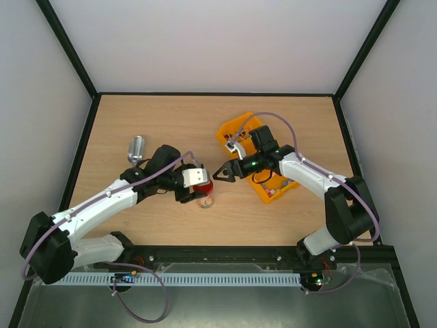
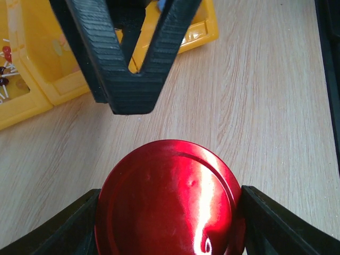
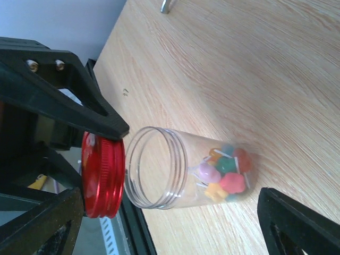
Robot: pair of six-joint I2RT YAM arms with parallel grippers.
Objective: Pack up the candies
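Note:
A clear plastic jar (image 3: 170, 167) stands on the wooden table with several small coloured candies (image 3: 223, 172) on white sticks at its bottom. My left gripper (image 2: 170, 212) is shut on the red lid (image 2: 167, 196) and holds it right at the jar's open mouth, with a narrow gap showing in the right wrist view (image 3: 101, 175). In the top view the left gripper (image 1: 198, 190) partly hides the jar. My right gripper (image 1: 220, 173) is open and empty beside the jar, with one finger (image 3: 297, 226) on each side of it, apart from it.
A yellow compartment tray (image 1: 235, 130) with more candies (image 1: 273, 193) lies under the right arm, to the right of the jar. A metal cylinder (image 1: 136, 149) stands at the left by the left arm. Black frame rails edge the table.

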